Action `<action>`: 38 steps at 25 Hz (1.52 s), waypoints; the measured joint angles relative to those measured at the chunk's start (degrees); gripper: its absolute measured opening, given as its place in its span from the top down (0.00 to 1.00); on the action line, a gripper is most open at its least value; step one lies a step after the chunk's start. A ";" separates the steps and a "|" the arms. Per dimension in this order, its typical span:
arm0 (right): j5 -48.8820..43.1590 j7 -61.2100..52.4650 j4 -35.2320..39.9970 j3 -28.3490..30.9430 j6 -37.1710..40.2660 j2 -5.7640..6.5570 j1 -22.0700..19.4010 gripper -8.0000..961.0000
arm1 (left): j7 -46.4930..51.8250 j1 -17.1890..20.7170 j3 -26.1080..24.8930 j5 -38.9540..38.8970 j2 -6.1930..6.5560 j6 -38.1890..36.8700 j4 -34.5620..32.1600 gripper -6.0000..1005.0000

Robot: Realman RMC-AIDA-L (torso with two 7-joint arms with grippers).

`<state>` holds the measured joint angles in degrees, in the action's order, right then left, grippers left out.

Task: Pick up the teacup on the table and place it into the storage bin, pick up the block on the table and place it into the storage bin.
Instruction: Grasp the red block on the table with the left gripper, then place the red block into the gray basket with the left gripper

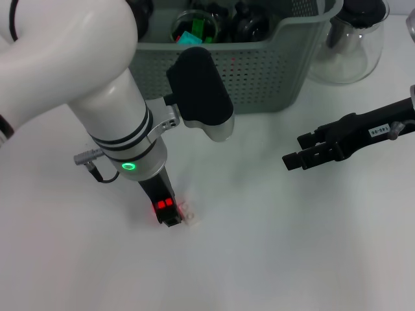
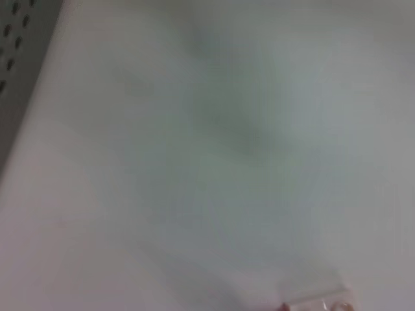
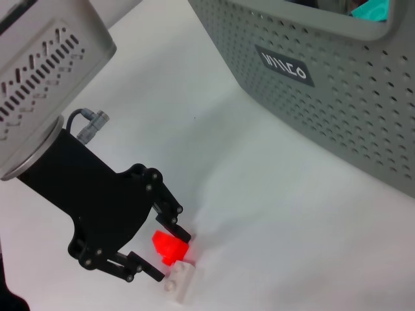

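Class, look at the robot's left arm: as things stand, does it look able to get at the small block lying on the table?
Probably yes. The left gripper is already down at the table with its fingers spread around the block, and nothing stands between them. The right gripper hangs well off to the side, out of the way.

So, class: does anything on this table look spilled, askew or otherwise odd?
Nothing stands out. The small white block lies flat on the table, with the left gripper down over the red block beside it, jaws open. The storage bin stands upright; the right gripper hovers aside.

Block half hidden (behind left gripper).
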<state>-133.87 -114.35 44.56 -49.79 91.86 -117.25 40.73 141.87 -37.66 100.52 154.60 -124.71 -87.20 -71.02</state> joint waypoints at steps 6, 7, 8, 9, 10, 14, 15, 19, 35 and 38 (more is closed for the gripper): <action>0.02 0.00 0.00 0.05 -0.29 0.00 -0.04 0.15 | -0.01 0.05 0.27 0.15 -0.01 -0.31 -0.33 0.57; 0.02 0.00 0.00 0.05 -0.35 0.00 -0.04 0.15 | -0.02 0.05 0.28 0.16 -0.01 -0.31 -0.34 0.57; 0.02 0.00 0.00 0.05 -0.39 0.00 -0.04 0.15 | -0.02 0.05 0.29 0.17 -0.01 -0.26 -0.35 0.57; 0.02 0.00 0.00 0.05 -0.42 0.00 -0.04 0.15 | -0.02 0.05 0.29 0.17 -0.01 -0.20 -0.35 0.57; 0.02 0.00 0.00 0.05 -0.42 0.00 -0.04 0.15 | -0.01 0.05 0.29 0.18 -0.01 -0.13 -0.30 0.57; 0.02 0.00 0.00 0.05 -0.45 0.01 -0.04 0.15 | -0.03 0.05 0.42 0.18 -0.01 -0.01 -0.10 0.57; 0.02 0.00 0.00 0.05 -0.46 0.00 -0.04 0.15 | -0.04 0.05 0.60 0.19 -0.01 0.08 0.03 0.57; 0.02 0.00 0.00 0.05 -0.47 0.01 -0.04 0.15 | 0.23 0.09 1.33 0.99 -0.01 0.49 0.16 0.58; 0.02 -0.77 0.32 0.05 -0.13 0.55 -0.03 0.15 | 2.03 3.25 -11.12 -0.96 0.06 -10.37 -19.78 0.71; 0.02 -1.04 0.44 0.04 -0.03 0.69 0.09 0.15 | 2.13 2.70 -21.13 -7.48 0.25 -14.97 -27.33 0.71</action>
<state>-133.86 -115.39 45.00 -49.75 91.83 -116.56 40.82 144.00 -34.96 79.39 147.12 -124.46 -102.17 -98.36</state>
